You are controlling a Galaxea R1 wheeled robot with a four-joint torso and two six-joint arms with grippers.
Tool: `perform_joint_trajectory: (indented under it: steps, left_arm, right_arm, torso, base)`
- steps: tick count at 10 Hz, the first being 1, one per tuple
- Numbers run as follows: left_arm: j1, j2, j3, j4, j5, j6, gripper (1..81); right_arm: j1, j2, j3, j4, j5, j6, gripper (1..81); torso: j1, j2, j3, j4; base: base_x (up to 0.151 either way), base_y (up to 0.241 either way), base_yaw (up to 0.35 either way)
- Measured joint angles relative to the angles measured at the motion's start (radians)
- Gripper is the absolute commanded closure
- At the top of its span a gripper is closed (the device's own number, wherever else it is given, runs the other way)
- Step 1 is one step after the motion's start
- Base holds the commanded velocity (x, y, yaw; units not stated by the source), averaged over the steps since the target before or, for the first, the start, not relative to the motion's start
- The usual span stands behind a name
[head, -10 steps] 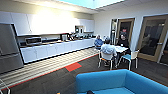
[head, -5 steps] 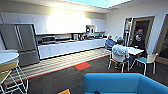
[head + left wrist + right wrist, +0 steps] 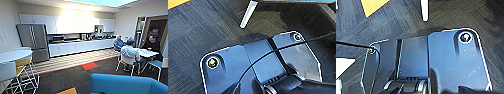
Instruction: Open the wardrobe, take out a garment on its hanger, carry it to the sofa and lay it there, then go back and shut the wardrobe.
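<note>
- sofa [image 3: 127, 85]: turquoise, low in the head view's foreground, on dark carpet [image 3: 75, 77].
- behind it: people seated at a white table [image 3: 147, 53]; kitchen counter [image 3: 80, 46] and steel fridge [image 3: 35, 41] along the far wall.
- both grippers: open.

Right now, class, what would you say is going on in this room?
Nothing is being handled at this moment. The robot faces a break room, with the turquoise sofa close in front, low in the head view. Beyond lie dark carpet and a kitchen counter with a steel fridge. People sit at a white table on the right. Both wrist cameras look down on carpet; no garment or hanger can be seen.
</note>
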Motion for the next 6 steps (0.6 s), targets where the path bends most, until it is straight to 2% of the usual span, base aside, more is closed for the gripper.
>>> perform_joint_trajectory:
  steps: [6]
  left_arm:
    - [0.002,0.005,0.0,0.0,0.0,0.0,1.0]
  right_arm:
    - [-0.001,-0.003,-0.002,0.001,0.002,0.0,1.0]
  torso:
    - [0.0,0.0,0.0,0.0]
  base:
    - [0.0,0.0,0.187]
